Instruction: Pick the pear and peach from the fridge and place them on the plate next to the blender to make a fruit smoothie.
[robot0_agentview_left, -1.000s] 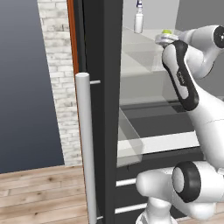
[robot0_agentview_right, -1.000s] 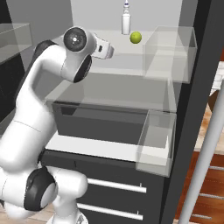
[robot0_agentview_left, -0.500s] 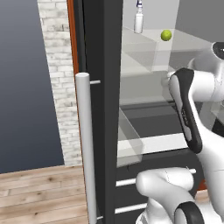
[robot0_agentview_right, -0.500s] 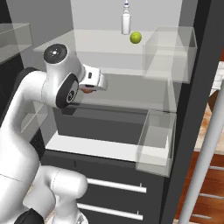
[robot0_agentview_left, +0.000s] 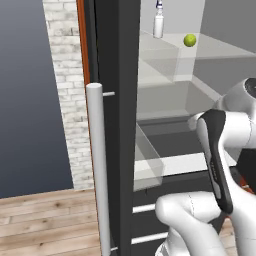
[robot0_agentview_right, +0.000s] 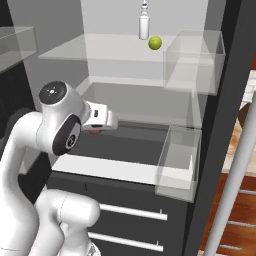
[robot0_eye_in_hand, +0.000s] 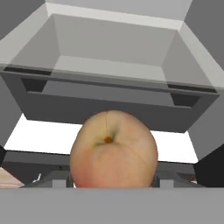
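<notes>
Lower now: peach (robot0_eye_in_hand: 113, 148) between fingers (robot0_eye_in_hand: 61, 179)

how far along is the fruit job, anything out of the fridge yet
Nothing is delivered yet. In hand: the peach sits at the tool, apparently gripped, just in front of the open fridge, so it seems to be the first fruit coming out. Left: the pear lies on an upper glass shelf beside a white bottle; both fruits have yet to reach the plate by the blender.
</notes>
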